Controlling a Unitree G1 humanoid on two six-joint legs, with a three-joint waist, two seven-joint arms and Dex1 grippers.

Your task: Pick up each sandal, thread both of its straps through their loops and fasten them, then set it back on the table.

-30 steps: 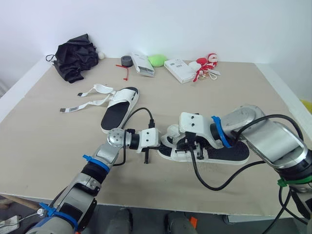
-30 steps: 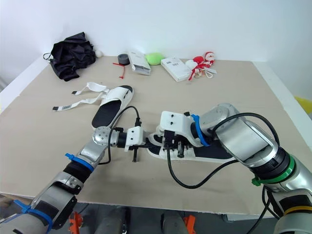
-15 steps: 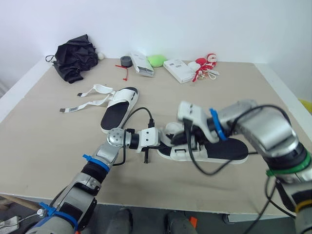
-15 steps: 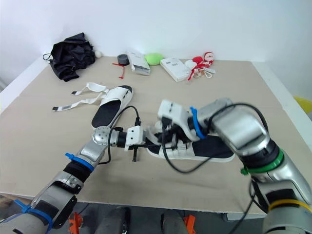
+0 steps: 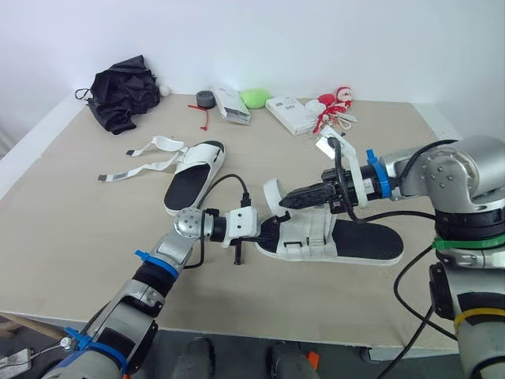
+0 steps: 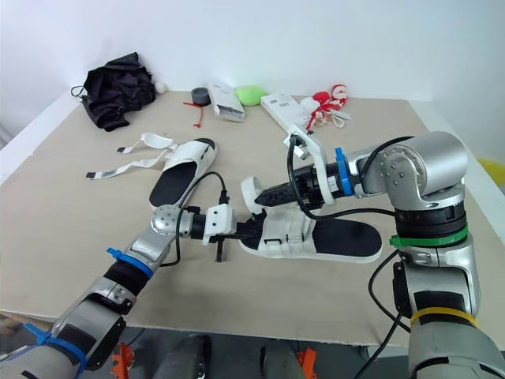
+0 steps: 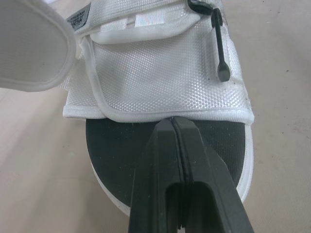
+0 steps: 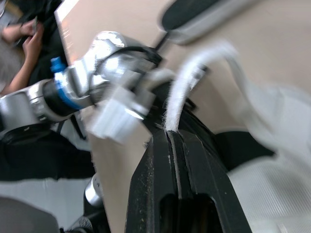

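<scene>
Sandal (image 5: 359, 242) seemingly touched by left gripper (image 7: 173, 123), strap (image 5: 271, 192) in right gripper (image 8: 171, 134)

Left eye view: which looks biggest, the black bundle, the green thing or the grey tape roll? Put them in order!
1. Black bundle
2. Green thing
3. Grey tape roll, only slightly smaller than the green thing
All three sit along the table at its far edge, so nearness hardly matters.
</scene>
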